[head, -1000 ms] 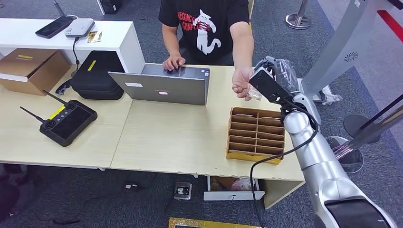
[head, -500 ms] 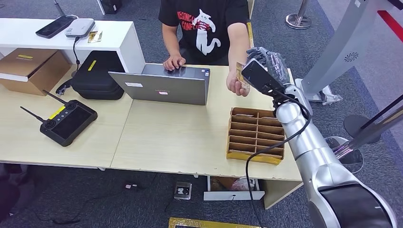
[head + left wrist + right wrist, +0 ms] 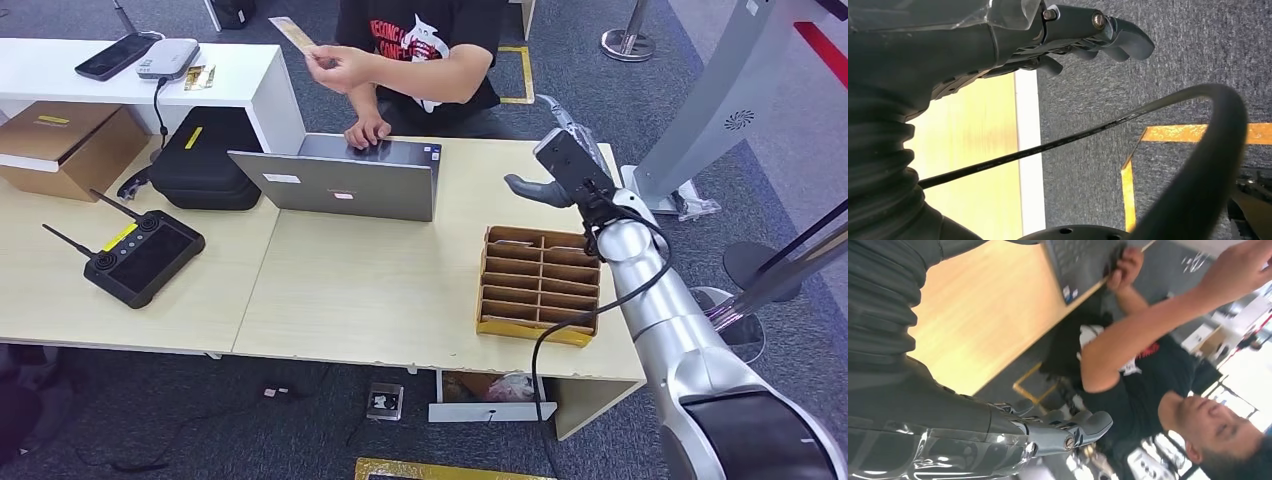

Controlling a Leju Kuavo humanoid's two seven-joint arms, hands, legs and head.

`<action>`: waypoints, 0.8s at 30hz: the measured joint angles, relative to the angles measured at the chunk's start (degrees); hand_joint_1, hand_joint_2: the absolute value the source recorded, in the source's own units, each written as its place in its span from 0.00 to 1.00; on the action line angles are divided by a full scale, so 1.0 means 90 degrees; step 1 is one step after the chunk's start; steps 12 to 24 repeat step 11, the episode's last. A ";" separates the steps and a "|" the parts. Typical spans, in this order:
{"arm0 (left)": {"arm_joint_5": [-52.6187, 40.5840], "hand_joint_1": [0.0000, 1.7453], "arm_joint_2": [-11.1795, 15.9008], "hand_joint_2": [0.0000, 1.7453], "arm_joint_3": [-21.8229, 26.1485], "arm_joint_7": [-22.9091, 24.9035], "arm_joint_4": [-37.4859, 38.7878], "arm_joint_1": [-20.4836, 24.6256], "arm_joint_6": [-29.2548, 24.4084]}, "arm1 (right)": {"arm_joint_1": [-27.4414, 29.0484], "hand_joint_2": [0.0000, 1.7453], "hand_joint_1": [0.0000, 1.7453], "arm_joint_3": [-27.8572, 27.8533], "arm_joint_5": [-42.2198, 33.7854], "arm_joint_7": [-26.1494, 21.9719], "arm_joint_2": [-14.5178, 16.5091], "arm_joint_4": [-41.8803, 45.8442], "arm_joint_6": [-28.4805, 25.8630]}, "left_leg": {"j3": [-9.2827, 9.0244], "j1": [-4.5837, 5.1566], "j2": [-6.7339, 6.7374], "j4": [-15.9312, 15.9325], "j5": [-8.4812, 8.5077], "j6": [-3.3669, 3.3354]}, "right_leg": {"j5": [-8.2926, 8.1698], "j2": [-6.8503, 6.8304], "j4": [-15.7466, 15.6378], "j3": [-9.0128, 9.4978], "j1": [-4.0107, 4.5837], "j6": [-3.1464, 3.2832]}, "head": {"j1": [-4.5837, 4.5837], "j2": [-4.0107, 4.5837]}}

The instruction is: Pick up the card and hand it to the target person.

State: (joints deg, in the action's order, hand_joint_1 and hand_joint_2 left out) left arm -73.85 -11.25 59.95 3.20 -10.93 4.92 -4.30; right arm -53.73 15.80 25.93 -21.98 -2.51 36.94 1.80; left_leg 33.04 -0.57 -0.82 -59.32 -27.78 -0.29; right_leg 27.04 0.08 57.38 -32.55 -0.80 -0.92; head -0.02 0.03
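We see one open laptop (image 3: pixel 345 178) at the far middle of the light wooden bench (image 3: pixel 380 290), with one of the person's hands (image 3: pixel 365 130) resting on its keyboard. To the right of it stands one brown cardboard organizer (image 3: pixel 540 285) split into many small slots, near the bench's right end. On the left part of the bench lie one black controller (image 3: pixel 140 255) with two antennas and, farther back, one black case (image 3: pixel 205 160) bearing a yellow stripe. Beyond the case, a white shelf (image 3: pixel 240 75) carries a dark phone (image 3: pixel 112 57) and a grey device (image 3: pixel 168 58), and one cardboard box (image 3: pixel 65 145) sits beneath it. The floor is grey-blue carpet (image 3: pixel 560 60) marked with yellow tape, and a grey stand rises at the far right. The card (image 3: pixel 295 35) is up at the far left of the person (image 3: pixel 425 50), pinched in their raised hand (image 3: pixel 340 68), well apart from the robot. The right robot hand (image 3: pixel 545 185) hovers above the far right of the bench, just beyond the organizer, released, its fingers spread and grasping nothing; the right wrist view shows its fingers (image 3: pixel 1083 427) apart with the person beyond them. The left robot hand (image 3: pixel 1083 35) hangs beside the bench edge over the carpet, its fingers loosely curled around nothing we can see, a black cable (image 3: pixel 1063 142) crossing in front of it.
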 joint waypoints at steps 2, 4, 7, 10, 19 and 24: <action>0.0029 0.00 0.0004 1.00 0.0000 0.0023 0.0000 -0.0004 -0.0016 | 0.0105 1.00 0.00 -0.0019 -0.0505 0.0010 -0.0165 0.0140 0.0457 | 0.0001 0.0000 -0.0001 -0.0001 0.0000 0.0000 | 0.0000 -0.0001 -0.0001 0.0000 0.0000 0.0000 | 0.0001 0.0001; 0.0057 0.00 0.0010 1.00 0.0000 0.0050 0.0000 -0.0010 -0.0039 | 0.0228 1.00 0.00 -0.0056 -0.1017 0.0076 -0.0343 0.0309 0.0828 | 0.0002 0.0000 -0.0003 -0.0001 0.0000 0.0000 | 0.0000 -0.0003 -0.0001 0.0000 0.0000 0.0000 | 0.0001 0.0001; 0.0124 0.00 0.0015 1.00 0.0001 0.0112 0.0000 -0.0017 -0.0090 | 0.0453 1.00 0.00 -0.0139 -0.1766 0.0157 -0.0595 0.0567 0.1244 | 0.0003 0.0001 -0.0004 -0.0002 -0.0001 -0.0001 | 0.0000 -0.0003 -0.0002 0.0000 -0.0001 0.0000 | 0.0001 0.0001; 0.0185 0.00 0.0013 1.00 0.0008 0.0174 0.0000 -0.0017 -0.0185 | 0.0705 1.00 0.00 -0.0319 -0.2545 0.0265 -0.0837 0.0780 0.1613 | 0.0003 0.0001 -0.0003 -0.0004 -0.0002 -0.0002 | 0.0000 -0.0003 -0.0003 0.0000 -0.0001 -0.0001 | 0.0000 -0.0001; 0.0191 0.00 0.0012 1.00 0.0010 0.0177 0.0000 -0.0017 -0.0200 | 0.0745 1.00 0.00 -0.0352 -0.2663 0.0295 -0.0877 0.0809 0.1665 | 0.0003 0.0001 -0.0003 -0.0004 -0.0002 -0.0002 | 0.0000 -0.0003 -0.0003 0.0000 -0.0001 -0.0001 | 0.0000 -0.0001; 0.0191 0.00 0.0012 1.00 0.0010 0.0177 0.0000 -0.0017 -0.0200 | 0.0745 1.00 0.00 -0.0352 -0.2663 0.0295 -0.0877 0.0809 0.1665 | 0.0003 0.0001 -0.0003 -0.0004 -0.0002 -0.0002 | 0.0000 -0.0003 -0.0003 0.0000 -0.0001 -0.0001 | 0.0000 -0.0001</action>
